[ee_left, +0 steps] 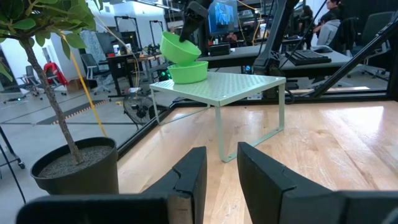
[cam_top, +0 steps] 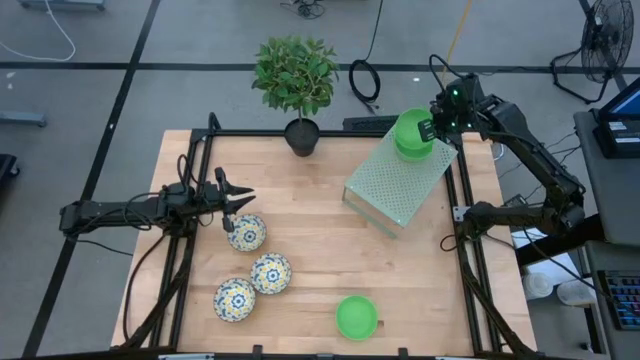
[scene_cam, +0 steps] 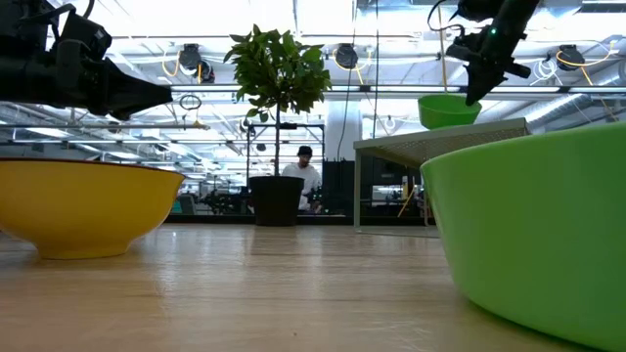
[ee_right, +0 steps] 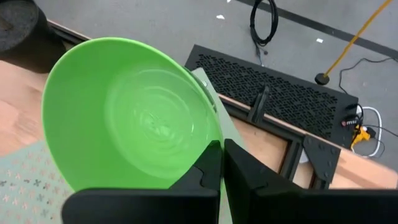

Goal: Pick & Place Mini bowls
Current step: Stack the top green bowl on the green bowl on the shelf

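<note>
Above the perforated shelf, right claw pinching a glossy plain green bowl by its rim.

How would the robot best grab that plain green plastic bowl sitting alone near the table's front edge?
Probably by the rim, from straight above: the plain green plastic bowl sits upright, mouth open, nothing beside it. One finger inside the thin wall, one outside, as the right gripper holds its green bowl.

We see a pale, smooth wooden table top with visible grain, framed in matt black metal. The light green perforated metal shelf looks matt. The bright green plastic bowl is glossy; the white floral ceramic bowls shine glazed.
</note>
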`<state>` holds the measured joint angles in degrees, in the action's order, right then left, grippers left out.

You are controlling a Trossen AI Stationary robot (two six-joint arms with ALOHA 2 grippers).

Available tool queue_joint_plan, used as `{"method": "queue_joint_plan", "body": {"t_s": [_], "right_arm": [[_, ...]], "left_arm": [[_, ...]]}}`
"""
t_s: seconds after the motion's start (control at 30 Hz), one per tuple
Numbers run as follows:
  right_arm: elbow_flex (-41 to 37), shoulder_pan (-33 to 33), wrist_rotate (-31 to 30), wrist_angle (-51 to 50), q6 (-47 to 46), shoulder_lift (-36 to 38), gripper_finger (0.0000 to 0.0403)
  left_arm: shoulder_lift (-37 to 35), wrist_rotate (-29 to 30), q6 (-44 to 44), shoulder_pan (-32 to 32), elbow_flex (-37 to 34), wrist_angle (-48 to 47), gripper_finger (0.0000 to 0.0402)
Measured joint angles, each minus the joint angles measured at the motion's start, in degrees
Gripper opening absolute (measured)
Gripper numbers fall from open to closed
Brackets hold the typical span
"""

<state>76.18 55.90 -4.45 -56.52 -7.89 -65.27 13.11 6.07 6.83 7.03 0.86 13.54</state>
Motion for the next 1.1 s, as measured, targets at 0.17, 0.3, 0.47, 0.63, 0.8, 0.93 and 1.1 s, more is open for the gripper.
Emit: {"method": "queue_joint_plan", "body": {"t_s": [0.17, 0.3, 0.47, 0.63, 0.8, 0.93, 1.1], "right_arm": [[0.0, 0.0, 0.0, -2.3, -0.5, 1.3, 0.0000], [0.0, 0.0, 0.0, -4.8, -0.9, 1.4, 0.0000], [0.0, -0.2, 0.1, -5.1, -1.3, 1.4, 0.0000], [0.0, -0.2, 0.2, -5.1, -1.5, 1.4, 0.0000], [0.0, -0.2, 0.2, -5.1, -1.8, 1.4, 0.0000], [-0.7, -0.2, 0.2, -4.9, -1.9, 1.4, 0.0000], [-4.2, -0.2, 0.2, -3.2, -1.7, 1.4, 0.0000]], "left_arm": [[0.0, 0.0, 0.0, 0.0, 0.0, 0.0, 0.0093], [0.0, 0.0, 0.0, 0.0, 0.0, 0.0, 0.0093], [0.0, 0.0, 0.0, 0.0, 0.0, 0.0, 0.0093], [0.0, 0.0, 0.0, 0.0, 0.0, 0.0, 0.0093], [0.0, 0.0, 0.0, 0.0, 0.0, 0.0, 0.0093], [0.0, 0.0, 0.0, 0.0, 0.0, 0.0, 0.0093], [0.0, 0.0, 0.0, 0.0, 0.0, 0.0, 0.0093]]}}
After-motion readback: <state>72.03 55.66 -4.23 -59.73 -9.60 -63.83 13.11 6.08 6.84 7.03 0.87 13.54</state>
